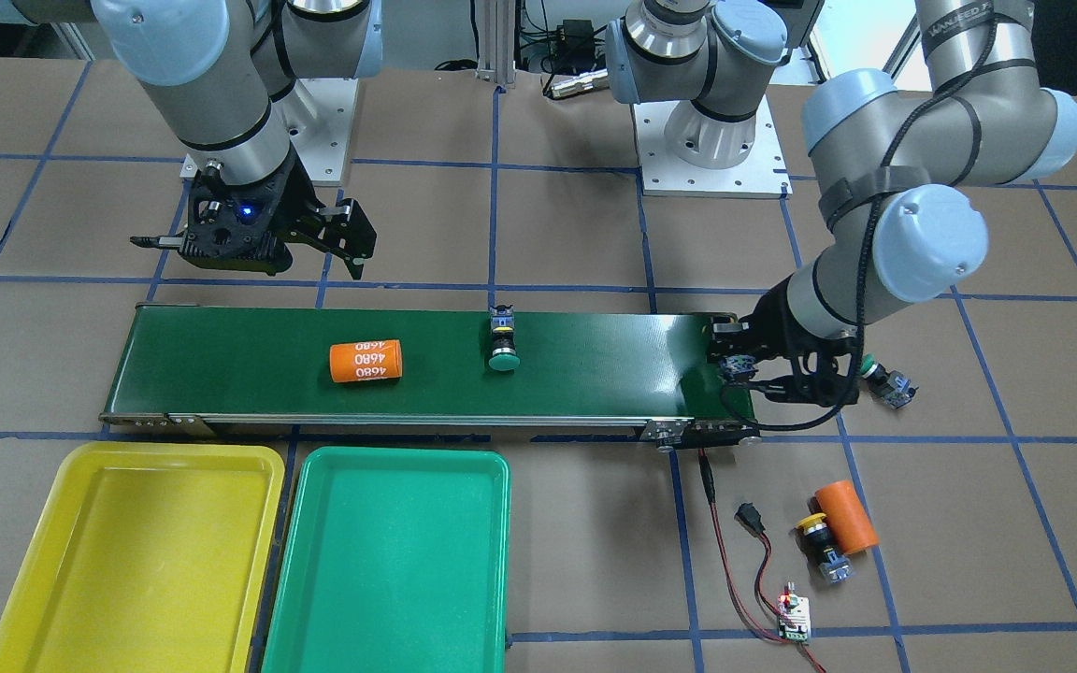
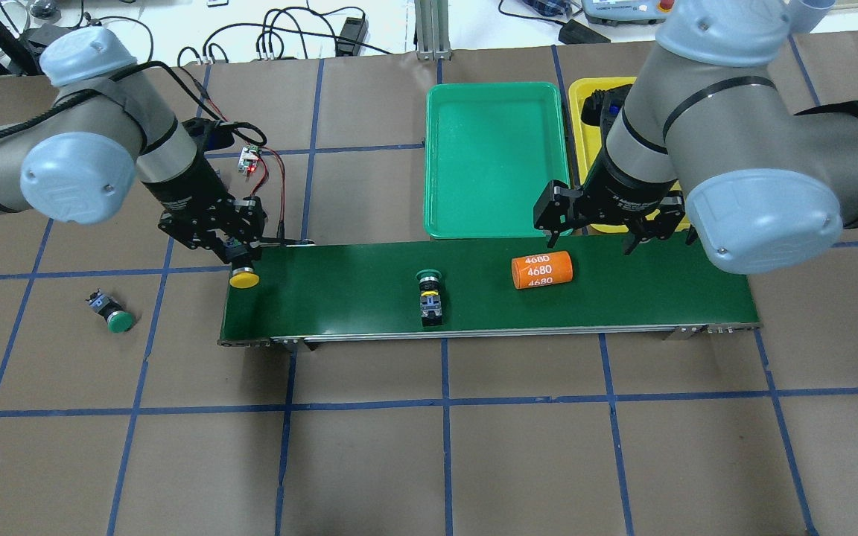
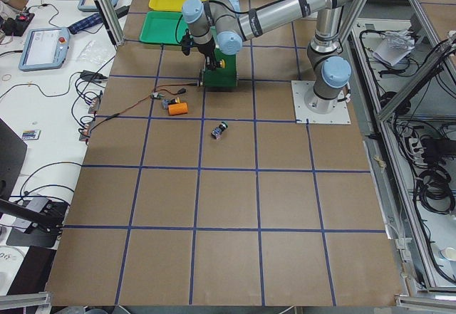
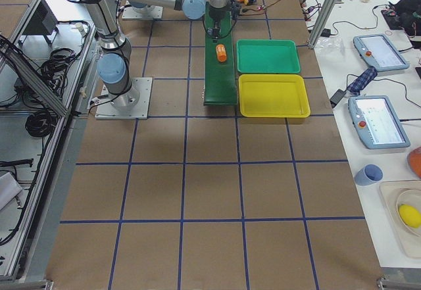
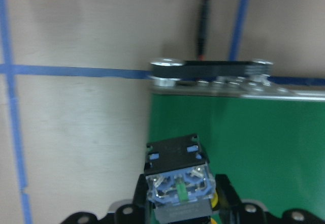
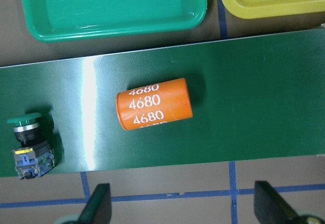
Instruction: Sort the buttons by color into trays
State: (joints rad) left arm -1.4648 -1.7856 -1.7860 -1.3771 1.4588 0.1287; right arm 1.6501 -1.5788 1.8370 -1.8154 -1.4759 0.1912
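My left gripper is shut on a yellow-capped button at the left end of the conveyor belt; its contact block sits between the fingers. A green-capped button lies mid-belt and also shows in the right wrist view. Another green button lies on the table left of the belt. A second yellow button lies beside an orange cylinder. My right gripper is open and empty, above the belt's far edge. The green tray and yellow tray are empty.
An orange "4680" cylinder lies on the dark-green belt, below my right gripper. A small controller board with red and black wires lies off the belt's end. My right arm hides much of the yellow tray in the overhead view.
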